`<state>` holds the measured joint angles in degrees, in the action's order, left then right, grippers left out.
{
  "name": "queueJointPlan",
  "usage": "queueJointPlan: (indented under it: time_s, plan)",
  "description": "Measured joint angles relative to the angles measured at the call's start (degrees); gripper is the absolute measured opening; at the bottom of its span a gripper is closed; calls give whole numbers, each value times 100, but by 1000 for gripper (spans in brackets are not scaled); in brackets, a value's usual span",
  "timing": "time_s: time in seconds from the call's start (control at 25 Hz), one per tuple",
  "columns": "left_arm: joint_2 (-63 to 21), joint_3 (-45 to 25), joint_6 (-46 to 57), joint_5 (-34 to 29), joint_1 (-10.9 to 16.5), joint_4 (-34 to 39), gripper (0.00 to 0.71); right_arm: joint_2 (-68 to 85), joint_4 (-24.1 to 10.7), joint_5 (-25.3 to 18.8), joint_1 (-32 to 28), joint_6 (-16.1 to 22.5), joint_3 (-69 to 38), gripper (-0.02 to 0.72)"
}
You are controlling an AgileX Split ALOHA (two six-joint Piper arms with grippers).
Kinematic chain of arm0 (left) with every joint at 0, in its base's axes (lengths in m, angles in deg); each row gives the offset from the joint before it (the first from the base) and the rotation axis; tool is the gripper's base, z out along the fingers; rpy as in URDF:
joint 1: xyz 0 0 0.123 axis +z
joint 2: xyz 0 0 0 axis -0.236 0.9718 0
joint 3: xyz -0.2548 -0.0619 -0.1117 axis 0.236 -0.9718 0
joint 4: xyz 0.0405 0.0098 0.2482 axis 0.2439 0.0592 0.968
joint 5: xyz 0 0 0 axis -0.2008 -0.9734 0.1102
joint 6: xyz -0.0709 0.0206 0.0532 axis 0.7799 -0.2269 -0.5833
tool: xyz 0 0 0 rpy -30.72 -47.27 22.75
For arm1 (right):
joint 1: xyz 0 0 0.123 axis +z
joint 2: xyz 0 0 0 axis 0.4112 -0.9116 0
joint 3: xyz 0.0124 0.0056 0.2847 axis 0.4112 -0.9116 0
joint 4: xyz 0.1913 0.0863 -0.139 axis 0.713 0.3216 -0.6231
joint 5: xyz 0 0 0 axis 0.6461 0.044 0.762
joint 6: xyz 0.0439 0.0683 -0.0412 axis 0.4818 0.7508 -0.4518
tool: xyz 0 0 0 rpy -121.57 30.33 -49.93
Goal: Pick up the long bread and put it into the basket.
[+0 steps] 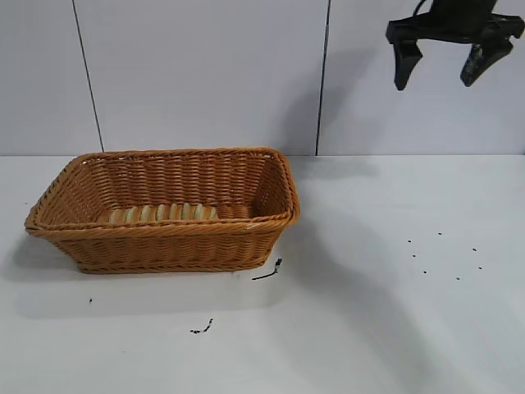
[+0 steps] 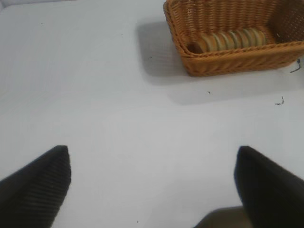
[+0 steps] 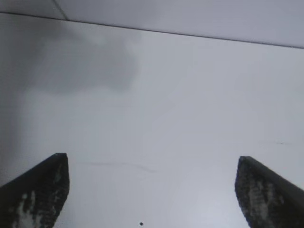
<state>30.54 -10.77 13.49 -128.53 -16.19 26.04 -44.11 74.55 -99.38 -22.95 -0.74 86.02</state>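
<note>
The long bread, a ridged loaf striped pale yellow and tan, lies inside the orange-brown wicker basket on the left of the table. In the left wrist view the bread shows inside the basket, far from the gripper. My right gripper is open and empty, raised high at the upper right, well away from the basket. In the right wrist view my right gripper hangs over bare table. My left gripper is open and empty over bare table; it is outside the exterior view.
Small black specks dot the white table at the right. Two dark scraps lie in front of the basket, one by its corner and one nearer the front. A white panelled wall stands behind.
</note>
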Motion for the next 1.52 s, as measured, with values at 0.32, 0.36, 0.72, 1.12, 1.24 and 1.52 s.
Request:
queueJointPlan:
  time_s: [0.32, 0.36, 0.72, 1.12, 1.24, 1.52]
  plan:
    - [0, 0, 0, 0, 0, 0, 696, 676, 241, 1, 0, 0, -382, 652]
    - [0, 0, 0, 0, 0, 0, 696, 930, 241, 1, 0, 0, -590, 652]
    - [0, 0, 0, 0, 0, 0, 696, 3545, 241, 2, 0, 0, -3528, 638]
    - [0, 0, 0, 0, 0, 0, 696, 7037, 241, 26, 0, 0, -7486, 638]
    - [0, 0, 0, 0, 0, 0, 696, 8235, 241, 284, 0, -4, -8505, 638]
    - [0, 0, 0, 0, 0, 0, 696, 10677, 241, 900, 0, -90, -9812, 638]
